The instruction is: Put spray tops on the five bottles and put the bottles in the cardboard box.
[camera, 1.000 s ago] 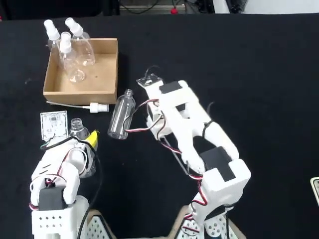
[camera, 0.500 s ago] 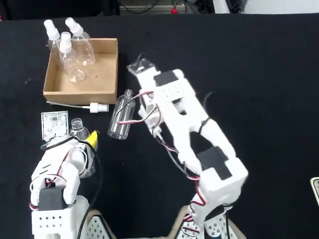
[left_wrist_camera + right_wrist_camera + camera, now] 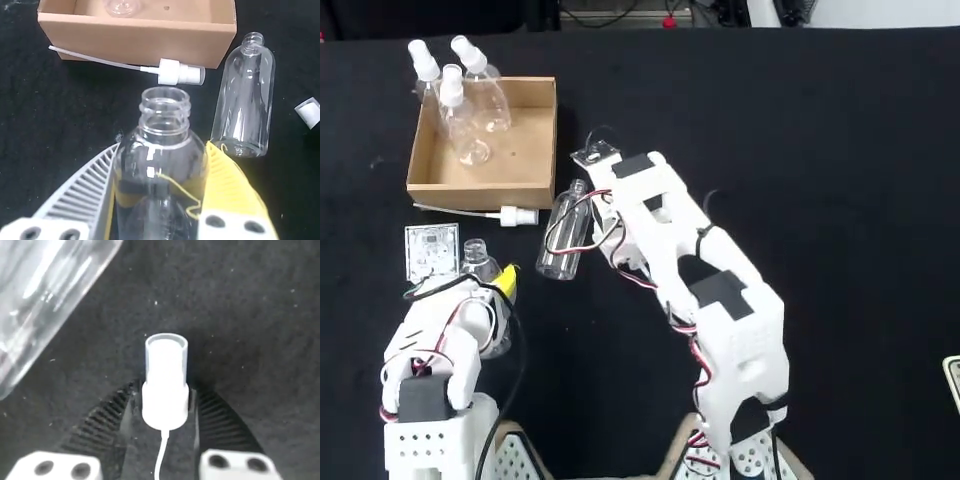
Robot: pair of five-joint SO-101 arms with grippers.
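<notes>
**3 of 5 bottles boxed, 2 bottles and 2 spray tops left**

The cardboard box [image 3: 480, 192] sits at the far left of the tabletop [image 3: 840, 150]. It holds 3 capped bottles [image 3: 468, 125], each with a white spray top on. They seem to lean out over the box's far left corner, though from the high view I cannot say how fully each one rests inside. I count that part of the job as done.

My left arm [image 3: 430, 350] is low at the near left. Its jaws pinch an open bottle [image 3: 164, 130] by the body, neck pointing toward the box and mouth uncovered.

My right arm [image 3: 690, 270] stretches toward the middle of the tabletop. Its jaws are open around a spray top [image 3: 166, 375] at the collar, with the thin dip tube trailing back between them. That top is down close to the black cloth, just beside a second open bottle [image 3: 565, 235] that lies on its side near the box's near right corner.

Another spray top [image 3: 515, 215] lies loose along the box's near wall, its long tube pointing left.

So 2 bottles need their tops, then both must go into the box. The top between my right jaws and the held bottle are well apart, so I judge this pairing has yet to begin.
</notes>
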